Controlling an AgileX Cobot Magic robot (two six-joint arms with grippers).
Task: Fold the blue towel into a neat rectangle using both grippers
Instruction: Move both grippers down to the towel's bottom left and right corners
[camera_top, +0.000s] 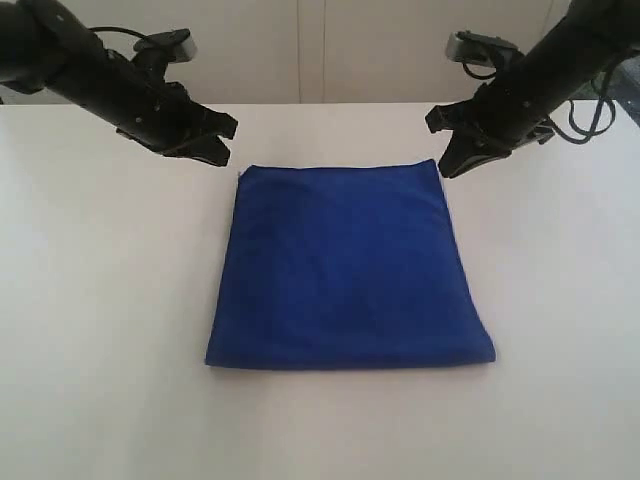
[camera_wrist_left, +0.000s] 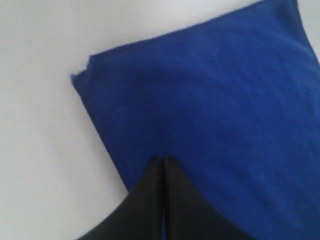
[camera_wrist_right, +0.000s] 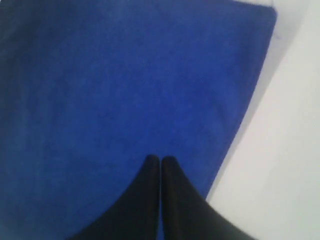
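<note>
The soft blue towel (camera_top: 345, 270) lay folded flat and squarish on the smooth white table (camera_top: 100, 300), with the left gripper (camera_wrist_left: 162, 160) and right gripper (camera_wrist_right: 160, 159) pinched shut, empty, near its far corners.

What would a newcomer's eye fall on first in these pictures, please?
The blue towel, folded into a rough rectangle, lies flat at the middle of the white table. The black left end effector and right end effector, both shut and holding nothing, hang near its two far corners in the exterior view.
</note>
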